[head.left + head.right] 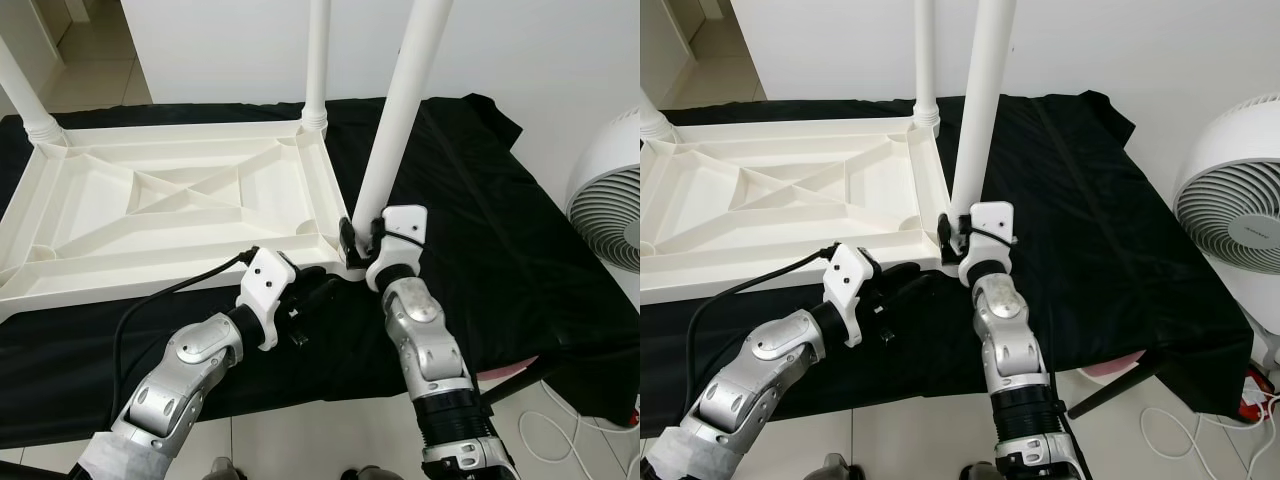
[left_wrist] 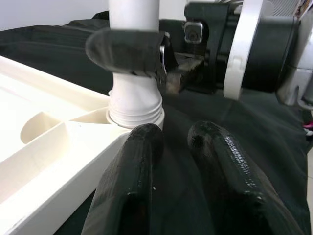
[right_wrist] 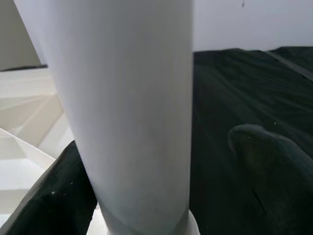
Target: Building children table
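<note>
While the white plastic tabletop [image 1: 170, 205] lies upside down on the black cloth [image 1: 480, 200], its ribbed underside faces up and the near right corner socket sits just beside both grippers; two other legs stand at the far corners, one at the far right [image 1: 318, 60] and one at the far left [image 1: 25, 95].

Right gripper [image 1: 358, 238]: its fingers straddle the base of the near right leg [image 1: 400, 110], one on each side; the right wrist view places the white tube between the two black fingers [image 3: 274, 161]; they do not hold the tube but merely flank it, standing open low on the leg, just above the threaded collar [image 2: 135, 105].

Left gripper [image 1: 312, 298]: it rests low beside the tabletop's near edge, its fingers [image 2: 132, 171] lying close together with only a narrow gap, holding nothing; the tips point toward the collar.

Handling, as judged: the leg is a stiff, hollow, light tube with a smooth, probably slippery surface; its height gives leverage, so a grip near the base limits tilt and spares the thread; the tabletop is rigid but light and may slide on the cloth, so bracing its rim near the socket is advisable; a floor fan [image 1: 610, 190] stands well apart to the right.
</note>
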`<state>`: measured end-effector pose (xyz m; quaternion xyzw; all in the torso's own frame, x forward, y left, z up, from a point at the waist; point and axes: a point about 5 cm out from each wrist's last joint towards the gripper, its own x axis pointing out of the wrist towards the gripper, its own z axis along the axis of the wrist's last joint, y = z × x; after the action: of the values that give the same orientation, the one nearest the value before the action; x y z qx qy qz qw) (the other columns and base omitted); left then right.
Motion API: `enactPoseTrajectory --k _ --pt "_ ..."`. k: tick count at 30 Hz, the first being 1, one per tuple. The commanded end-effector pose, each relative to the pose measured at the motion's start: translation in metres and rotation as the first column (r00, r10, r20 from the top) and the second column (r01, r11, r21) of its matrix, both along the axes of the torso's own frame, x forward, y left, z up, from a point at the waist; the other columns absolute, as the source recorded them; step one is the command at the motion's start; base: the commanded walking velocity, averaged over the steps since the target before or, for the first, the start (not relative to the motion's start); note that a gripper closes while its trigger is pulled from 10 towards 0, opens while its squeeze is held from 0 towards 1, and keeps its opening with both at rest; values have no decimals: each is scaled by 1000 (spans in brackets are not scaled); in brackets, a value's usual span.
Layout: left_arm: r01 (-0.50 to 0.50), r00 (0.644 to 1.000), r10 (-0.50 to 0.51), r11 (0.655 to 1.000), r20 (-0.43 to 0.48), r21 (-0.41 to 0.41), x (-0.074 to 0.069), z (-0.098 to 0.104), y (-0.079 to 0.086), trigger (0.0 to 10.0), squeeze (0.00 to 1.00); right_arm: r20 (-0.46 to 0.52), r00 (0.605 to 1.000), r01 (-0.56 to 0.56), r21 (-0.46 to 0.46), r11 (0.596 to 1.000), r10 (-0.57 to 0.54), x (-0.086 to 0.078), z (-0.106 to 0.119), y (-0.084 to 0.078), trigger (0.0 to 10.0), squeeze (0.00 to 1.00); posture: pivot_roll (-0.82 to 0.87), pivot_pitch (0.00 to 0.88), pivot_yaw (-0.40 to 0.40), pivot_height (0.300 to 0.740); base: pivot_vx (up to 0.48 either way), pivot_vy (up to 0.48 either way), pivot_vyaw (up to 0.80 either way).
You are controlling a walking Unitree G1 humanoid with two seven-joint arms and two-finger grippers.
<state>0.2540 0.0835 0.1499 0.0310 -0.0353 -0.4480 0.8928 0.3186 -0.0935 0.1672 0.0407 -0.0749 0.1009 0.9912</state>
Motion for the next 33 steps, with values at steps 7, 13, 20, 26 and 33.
enactPoseTrajectory --k 7,13,20,26,33 --pt "60 998 -60 998 -9 2 -5 -1 -3 10000 0 -24 980 -199 -55 978 198 11 -2 -20 10000 0 -12 75 -14 740 0 0 0" --pt "60 998 -60 998 -5 1 -3 0 -4 10000 0 -80 906 -423 -211 881 415 22 -10 -28 10000 0 -9 67 -14 740 0 0 0" --pt "51 999 -51 999 2 3 -2 2 -2 10000 0 -112 838 -544 -263 797 534 30 -7 -28 10000 0 5 62 -21 740 0 0 0" --pt "42 999 -42 999 8 4 -1 3 0 10000 0 -158 755 -651 -298 698 636 39 -6 -23 10000 0 15 52 -24 740 0 0 0" --pt "36 999 -36 999 19 6 1 5 0 10000 0 -214 722 -689 -307 656 658 46 -11 -13 10000 0 29 38 -25 740 0 0 0"
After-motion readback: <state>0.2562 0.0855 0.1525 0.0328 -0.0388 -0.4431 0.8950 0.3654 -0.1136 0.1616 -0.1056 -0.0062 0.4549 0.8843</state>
